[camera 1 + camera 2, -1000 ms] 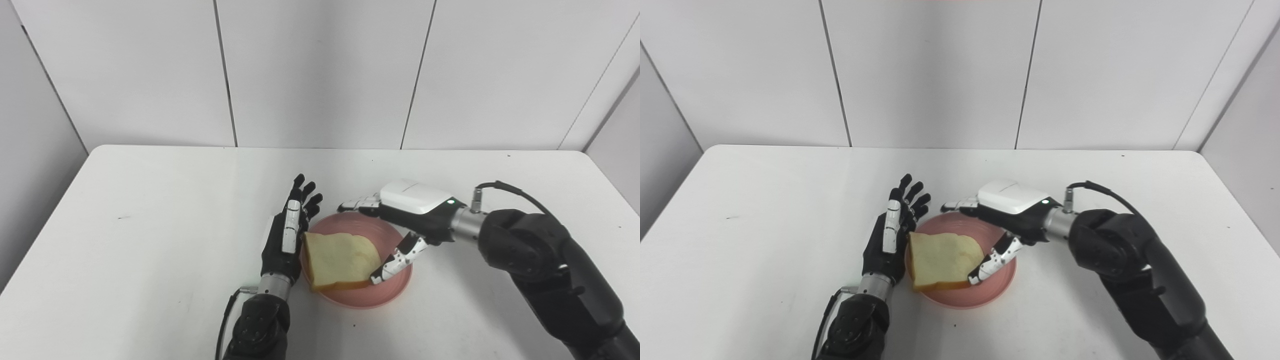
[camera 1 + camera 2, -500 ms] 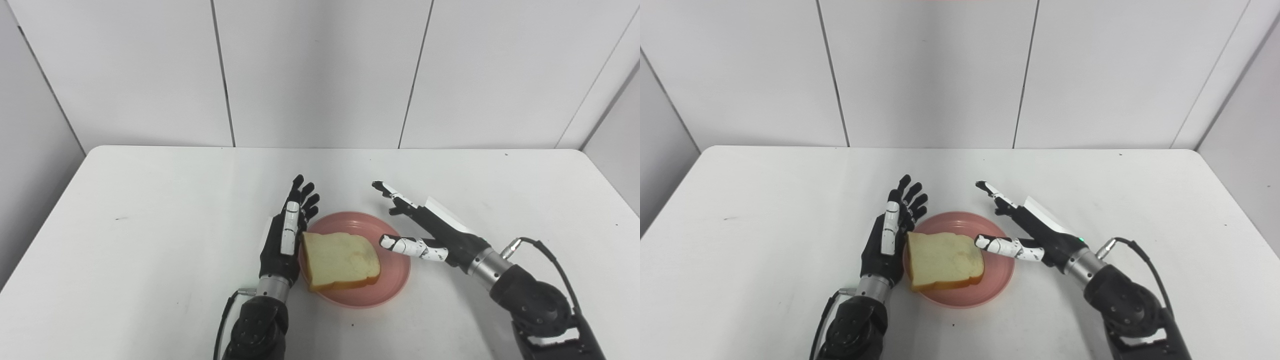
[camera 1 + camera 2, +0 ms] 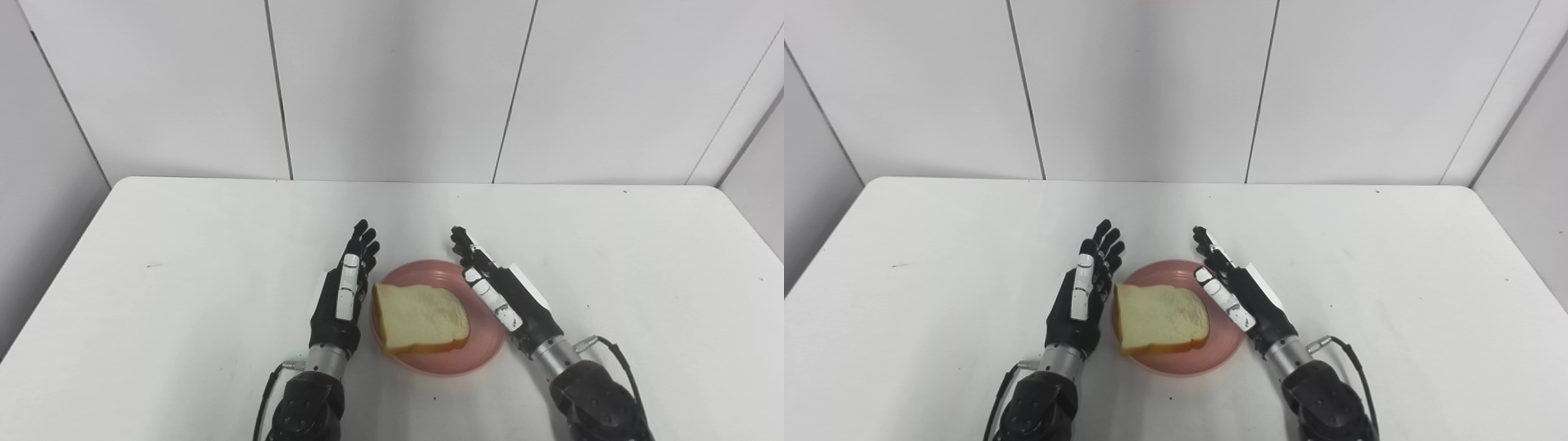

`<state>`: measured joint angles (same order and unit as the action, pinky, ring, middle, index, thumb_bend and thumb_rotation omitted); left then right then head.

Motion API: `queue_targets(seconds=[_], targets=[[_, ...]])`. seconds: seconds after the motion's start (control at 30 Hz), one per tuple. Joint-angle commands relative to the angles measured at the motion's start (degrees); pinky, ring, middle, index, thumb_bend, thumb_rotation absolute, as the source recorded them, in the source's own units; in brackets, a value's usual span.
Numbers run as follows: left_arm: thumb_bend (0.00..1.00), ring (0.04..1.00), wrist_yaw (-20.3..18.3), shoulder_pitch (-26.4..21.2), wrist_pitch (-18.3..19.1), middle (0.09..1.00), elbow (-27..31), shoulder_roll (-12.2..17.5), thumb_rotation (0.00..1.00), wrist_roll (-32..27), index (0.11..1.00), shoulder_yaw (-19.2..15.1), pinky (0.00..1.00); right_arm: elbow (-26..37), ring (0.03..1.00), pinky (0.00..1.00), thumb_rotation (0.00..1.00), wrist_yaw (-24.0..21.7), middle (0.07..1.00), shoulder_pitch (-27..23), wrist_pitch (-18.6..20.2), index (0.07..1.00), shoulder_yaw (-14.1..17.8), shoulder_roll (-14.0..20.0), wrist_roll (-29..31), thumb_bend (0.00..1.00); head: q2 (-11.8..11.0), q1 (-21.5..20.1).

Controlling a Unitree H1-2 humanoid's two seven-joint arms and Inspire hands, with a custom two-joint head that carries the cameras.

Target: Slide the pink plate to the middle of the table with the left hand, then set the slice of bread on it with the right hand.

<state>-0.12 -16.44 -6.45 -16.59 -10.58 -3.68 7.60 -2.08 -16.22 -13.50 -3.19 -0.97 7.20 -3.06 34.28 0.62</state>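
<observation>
The pink plate [image 3: 471, 358] sits near the middle of the white table, toward its front edge. A slice of bread [image 3: 419, 317] lies flat on the plate, its left corner reaching over the rim. My left hand [image 3: 343, 295] stands edge-up just left of the plate, fingers straight and apart, holding nothing. On the plate's right side my right hand [image 3: 499, 293] stands the same way, open and empty, its fingers over the rim. The same scene shows in the right eye view, with the bread [image 3: 1160, 317] between the left hand [image 3: 1081, 294] and the right hand [image 3: 1236, 293].
The white table [image 3: 184, 245] reaches to pale wall panels at the back and ends at the left and right sides of the picture. A small dark speck [image 3: 434, 399] lies in front of the plate.
My right hand let go of the bread, drew back off the plate and turned edge-up at its right side. The left hand pulled back slightly. The bread stays on the plate.
</observation>
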Motion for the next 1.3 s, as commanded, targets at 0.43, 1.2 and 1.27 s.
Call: queue_targets(seconds=[0.43,1.2,1.27], targets=[[0.67,0.974,-0.14,0.99,0.16,0.976,2.03,0.90,1.00,1.79,0.947,-0.63,1.00,-3.40,1.000,1.00,0.94,12.65,1.000,-2.69,-11.78,1.000,3.12,-4.59,1.10,0.75,0.14,-0.53],[0.65,0.974,-0.17,0.85,-1.20,0.979,1.58,1.24,1.00,2.64,0.957,-0.90,1.00,3.55,1.000,1.00,0.95,16.02,1.000,1.12,-1.50,1.000,3.74,-6.17,5.37,0.71,0.36,-0.34],[0.66,0.980,-0.25,0.89,-1.37,0.986,1.70,1.38,1.00,2.74,0.969,-0.86,1.00,3.76,1.000,1.00,0.97,15.59,1.000,1.66,-0.46,1.000,3.31,-5.95,5.59,0.69,0.57,-0.27]])
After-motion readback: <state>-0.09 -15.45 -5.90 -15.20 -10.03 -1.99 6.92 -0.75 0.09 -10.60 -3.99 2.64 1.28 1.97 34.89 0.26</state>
